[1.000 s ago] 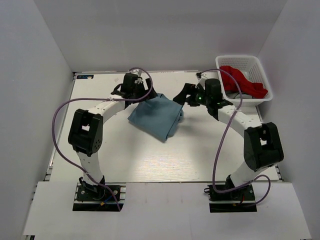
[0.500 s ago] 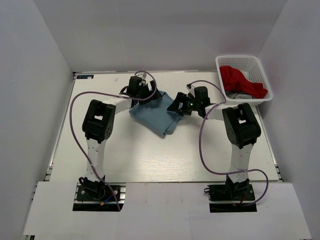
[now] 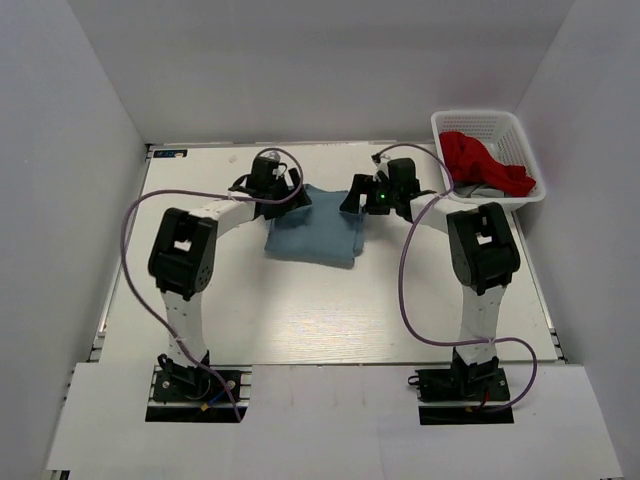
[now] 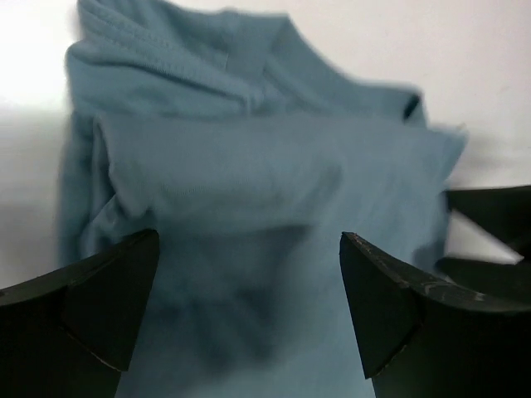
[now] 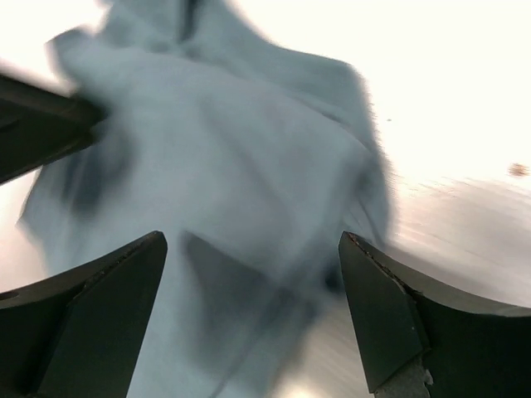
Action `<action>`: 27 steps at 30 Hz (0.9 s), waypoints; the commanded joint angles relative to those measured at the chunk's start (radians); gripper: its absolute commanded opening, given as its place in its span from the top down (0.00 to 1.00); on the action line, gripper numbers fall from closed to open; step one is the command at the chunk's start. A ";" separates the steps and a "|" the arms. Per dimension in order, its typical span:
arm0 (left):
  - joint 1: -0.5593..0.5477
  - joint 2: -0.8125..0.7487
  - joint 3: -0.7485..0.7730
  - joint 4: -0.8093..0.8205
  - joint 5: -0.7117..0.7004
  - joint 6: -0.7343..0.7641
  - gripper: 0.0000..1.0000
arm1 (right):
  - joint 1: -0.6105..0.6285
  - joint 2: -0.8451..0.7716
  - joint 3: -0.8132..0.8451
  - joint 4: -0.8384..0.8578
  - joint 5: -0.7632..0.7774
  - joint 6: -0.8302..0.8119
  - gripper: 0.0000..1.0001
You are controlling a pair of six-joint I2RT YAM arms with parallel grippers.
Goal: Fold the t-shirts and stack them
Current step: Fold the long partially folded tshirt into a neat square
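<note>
The grey-blue t-shirt (image 3: 312, 238) is laid folded; the left gripper (image 4: 249, 311) at its 10 o'clock corner and the right gripper (image 5: 249, 315) at 2 o'clock are held unclenched, presumably so the fold settles.

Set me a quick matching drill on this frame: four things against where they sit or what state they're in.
1. grey-blue t-shirt
2. red garment
3. white lattice basket
4. left claw

A. far right corner of the scene
B. folded flat, centre of the scene
C. open, fingers spread over blue cloth
D. heaped inside the basket

Pairs: 1-B, 2-D, 3-A, 4-C
</note>
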 commanded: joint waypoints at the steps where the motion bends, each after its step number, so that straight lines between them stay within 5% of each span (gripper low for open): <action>1: -0.020 -0.241 -0.097 -0.197 -0.211 0.021 0.00 | 0.003 -0.104 0.040 -0.145 0.070 -0.173 0.10; 5: -0.011 -0.436 -0.226 -0.102 -0.222 0.041 0.00 | 0.008 -0.257 -0.012 -0.159 0.090 -0.207 0.10; 8: -0.011 -0.473 -0.188 -0.140 -0.250 0.062 0.00 | 0.014 -0.367 -0.072 -0.159 0.055 -0.190 0.10; 14: -0.020 -0.473 -0.241 -0.045 -0.014 0.081 0.00 | 0.056 -0.444 -0.189 -0.100 -0.156 -0.092 0.10; 20: -0.020 -0.278 -0.185 0.035 0.138 0.096 0.00 | 0.092 -0.331 -0.198 -0.011 -0.345 -0.028 0.10; 27: 0.029 0.019 0.061 -0.052 -0.046 0.170 0.00 | 0.082 -0.132 -0.256 0.092 -0.442 0.043 0.10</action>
